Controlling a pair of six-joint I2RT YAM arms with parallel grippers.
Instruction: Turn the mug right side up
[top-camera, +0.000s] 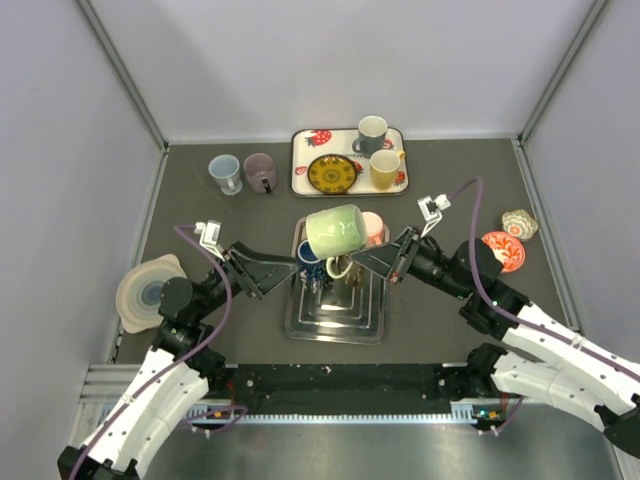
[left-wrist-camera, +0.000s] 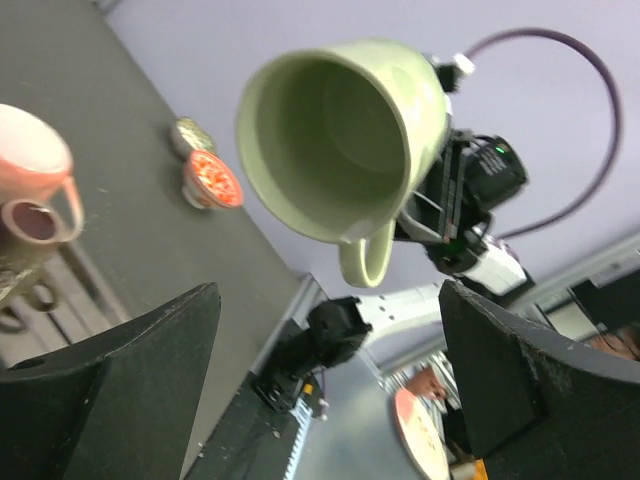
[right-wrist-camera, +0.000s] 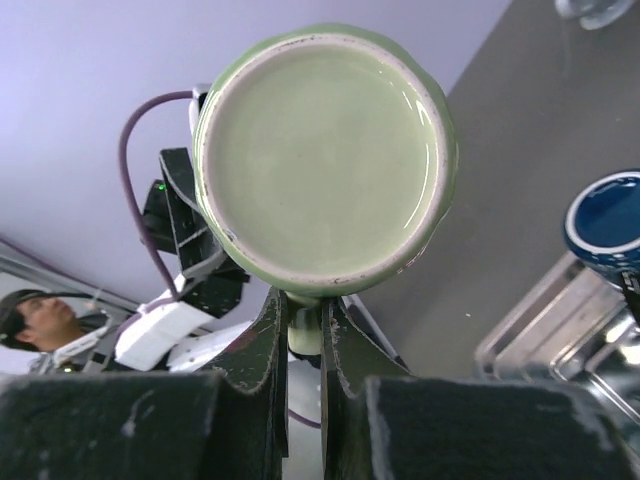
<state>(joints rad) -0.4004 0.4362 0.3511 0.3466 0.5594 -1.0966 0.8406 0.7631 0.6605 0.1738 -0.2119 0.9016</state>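
A pale green glazed ceramic mug (top-camera: 335, 230) hung in the air at the centre of the top view, above a stepped stainless-steel tray (top-camera: 335, 315). It lay tipped on its side, neither upright nor upside down. In the left wrist view its open mouth (left-wrist-camera: 330, 130) faced the lens in the upper middle of the frame, with the handle hanging below. In the right wrist view its flat round base (right-wrist-camera: 320, 150) filled the upper middle.

The right gripper (right-wrist-camera: 305, 330) was clamped on the mug's handle, and its two dark fingers (right-wrist-camera: 270, 345) pressed in from either side at the bottom centre of that frame. From above, this gripper (top-camera: 345, 262) sat at the lower right of the mug.

The left gripper (left-wrist-camera: 327, 310) stood with its fingers spread wide and clear of the mug. In the top view it (top-camera: 298, 270) lay just left of the mug, over the tray's left edge.

A dark blue mug (top-camera: 310, 255) and a pink mug (top-camera: 373, 228) stood on the steel tray's upper part. The blue one also showed at the right edge of the right wrist view (right-wrist-camera: 610, 215).
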